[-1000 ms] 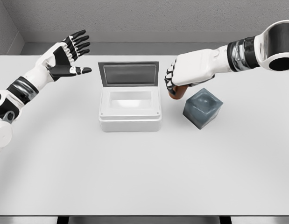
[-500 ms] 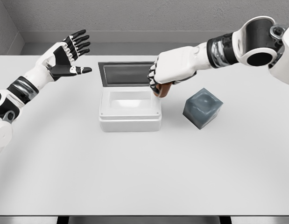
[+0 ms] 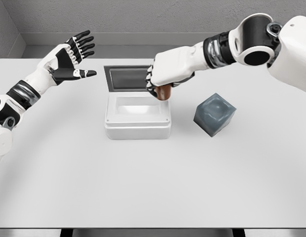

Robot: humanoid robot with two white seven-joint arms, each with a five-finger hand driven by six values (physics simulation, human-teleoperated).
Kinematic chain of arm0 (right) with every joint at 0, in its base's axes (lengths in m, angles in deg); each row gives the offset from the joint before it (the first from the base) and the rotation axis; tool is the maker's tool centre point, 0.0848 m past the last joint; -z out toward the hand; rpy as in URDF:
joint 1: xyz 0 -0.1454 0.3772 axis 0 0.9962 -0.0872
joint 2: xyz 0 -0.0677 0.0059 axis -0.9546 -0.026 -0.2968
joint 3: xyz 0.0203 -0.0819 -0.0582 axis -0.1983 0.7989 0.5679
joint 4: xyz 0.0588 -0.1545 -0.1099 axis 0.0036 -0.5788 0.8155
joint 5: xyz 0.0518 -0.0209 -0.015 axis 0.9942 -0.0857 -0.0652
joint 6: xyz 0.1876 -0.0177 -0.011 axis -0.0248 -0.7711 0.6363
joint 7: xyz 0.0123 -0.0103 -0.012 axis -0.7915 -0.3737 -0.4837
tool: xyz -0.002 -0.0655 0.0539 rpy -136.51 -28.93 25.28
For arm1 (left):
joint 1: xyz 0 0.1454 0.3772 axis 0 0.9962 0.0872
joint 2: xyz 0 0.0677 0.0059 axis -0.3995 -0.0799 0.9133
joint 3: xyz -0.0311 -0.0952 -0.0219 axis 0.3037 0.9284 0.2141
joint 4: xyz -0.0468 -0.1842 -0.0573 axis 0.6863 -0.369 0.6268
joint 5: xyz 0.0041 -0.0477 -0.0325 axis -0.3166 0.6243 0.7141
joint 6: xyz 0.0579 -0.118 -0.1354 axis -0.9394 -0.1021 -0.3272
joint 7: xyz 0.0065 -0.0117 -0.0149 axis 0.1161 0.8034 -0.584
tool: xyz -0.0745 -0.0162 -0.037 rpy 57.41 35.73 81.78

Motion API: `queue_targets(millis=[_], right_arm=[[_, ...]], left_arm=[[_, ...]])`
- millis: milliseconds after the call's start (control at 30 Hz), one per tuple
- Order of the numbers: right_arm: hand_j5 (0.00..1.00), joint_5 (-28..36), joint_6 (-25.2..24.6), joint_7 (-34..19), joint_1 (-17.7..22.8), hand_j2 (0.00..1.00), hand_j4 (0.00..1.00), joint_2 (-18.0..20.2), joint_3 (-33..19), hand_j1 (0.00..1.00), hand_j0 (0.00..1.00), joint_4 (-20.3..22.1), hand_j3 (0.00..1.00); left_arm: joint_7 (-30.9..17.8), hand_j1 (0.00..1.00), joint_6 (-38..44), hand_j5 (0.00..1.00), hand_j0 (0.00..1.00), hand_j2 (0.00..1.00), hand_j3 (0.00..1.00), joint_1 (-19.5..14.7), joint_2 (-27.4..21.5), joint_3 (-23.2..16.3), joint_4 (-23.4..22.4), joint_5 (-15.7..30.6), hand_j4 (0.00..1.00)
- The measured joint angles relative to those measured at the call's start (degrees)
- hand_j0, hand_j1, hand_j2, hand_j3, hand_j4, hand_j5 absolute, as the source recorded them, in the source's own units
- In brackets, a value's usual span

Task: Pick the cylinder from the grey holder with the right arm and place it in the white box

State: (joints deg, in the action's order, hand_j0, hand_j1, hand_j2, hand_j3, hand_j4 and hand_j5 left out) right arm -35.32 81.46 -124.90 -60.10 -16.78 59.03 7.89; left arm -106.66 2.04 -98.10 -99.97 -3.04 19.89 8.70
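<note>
Head view: right hand (image 3: 165, 74) reaches in from the upper right, fingers curled and clamped around the brown cylinder (image 3: 164, 92). Only the lower end of the cylinder shows below the fingers; it looks roughly upright. Hand and cylinder sit over the back right corner of the white box (image 3: 137, 114), at the joint between the box opening and its raised lid (image 3: 130, 78). Can't tell whether the cylinder touches the box rim or hangs just above it.

White box is mid-table, open, lid tilted up at the back showing a dark inner panel. Inside of the box looks pale, nothing visible in it.

Grey holder (image 3: 214, 114) sits on the table (image 3: 153, 177) to the right of the box, near it but apart, turned at an angle. Its top recess shows no cylinder.

Left hand (image 3: 71, 58) is held up at the far left, above the table's back left area, well away from the box. Fingers spread apart, thumb out, holding nothing.
</note>
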Motion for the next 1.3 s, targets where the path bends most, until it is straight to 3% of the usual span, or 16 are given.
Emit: queue_targets(millis=[400, 433, 467, 800, 1000, 1067, 1167, 1233, 1300], right_arm=[[0.54, 0.1, 0.0, 0.0, -0.7, 0.54, 0.54, -0.7, 0.4, 0.54, 0.54, 2.4, 0.54], [0.67, 0.1, 0.0, 0.0, -0.7, 0.67, 0.67, -0.8, 0.4, 0.67, 0.67, 2.5, 0.67], [0.99, 0.1, 0.0, 0.0, -0.7, 0.99, 0.99, -0.9, 0.4, 0.99, 0.99, 2.5, 0.99], [0.99, -0.1, 0.0, 0.0, -0.8, 0.99, 0.99, -0.5, -0.7, 0.99, 0.99, 3.3, 0.99], [0.99, 2.3, 0.0, 0.0, 0.0, 0.99, 0.99, 9.4, -6.0, 0.99, 0.99, 16.5, 0.99], [0.99, 5.2, 0.1, 0.0, 5.7, 0.99, 0.99, 13.7, -9.1, 0.99, 0.99, 18.5, 0.99], [0.99, 10.9, 0.2, 0.0, 21.2, 0.99, 0.99, 20.6, -22.4, 0.99, 0.99, 20.0, 0.99], [0.99, 17.4, 0.1, 0.0, 24.4, 0.99, 0.99, 25.6, -31.0, 0.99, 0.99, 20.4, 0.99], [1.0, 26.2, 0.1, 0.0, 32.4, 1.0, 1.0, 29.5, -36.2, 1.0, 1.0, 20.6, 1.0]], left_arm=[[0.0, 1.0, 0.0, 1.0, 1.0, 1.0, 1.0, -0.7, -0.2, 0.1, 0.0, 0.0, 1.0], [0.0, 1.0, 0.0, 1.0, 1.0, 1.0, 1.0, -0.7, -0.2, 0.1, 0.0, 0.0, 1.0], [0.0, 1.0, 0.0, 1.0, 1.0, 1.0, 1.0, -0.7, -0.2, 0.1, 0.0, 0.0, 1.0], [0.0, 1.0, 0.0, 1.0, 1.0, 1.0, 1.0, -0.8, -0.1, 0.1, 0.0, 0.0, 1.0], [0.0, 1.0, 0.0, 1.0, 1.0, 1.0, 1.0, -0.7, -0.1, 0.1, 0.0, 0.0, 1.0], [0.0, 1.0, 0.0, 1.0, 1.0, 1.0, 1.0, -0.7, 0.0, 0.1, 0.0, 0.0, 1.0], [0.0, 1.0, 0.0, 1.0, 1.0, 1.0, 1.0, -0.5, 1.2, 0.0, -0.6, -0.1, 1.0], [0.0, 1.0, 0.0, 1.0, 1.0, 1.0, 1.0, -0.4, 2.2, -0.1, -1.0, -0.2, 1.0], [0.0, 1.0, 0.0, 1.0, 1.0, 1.0, 1.0, -0.4, 3.0, -0.2, -1.5, -0.3, 1.0]])
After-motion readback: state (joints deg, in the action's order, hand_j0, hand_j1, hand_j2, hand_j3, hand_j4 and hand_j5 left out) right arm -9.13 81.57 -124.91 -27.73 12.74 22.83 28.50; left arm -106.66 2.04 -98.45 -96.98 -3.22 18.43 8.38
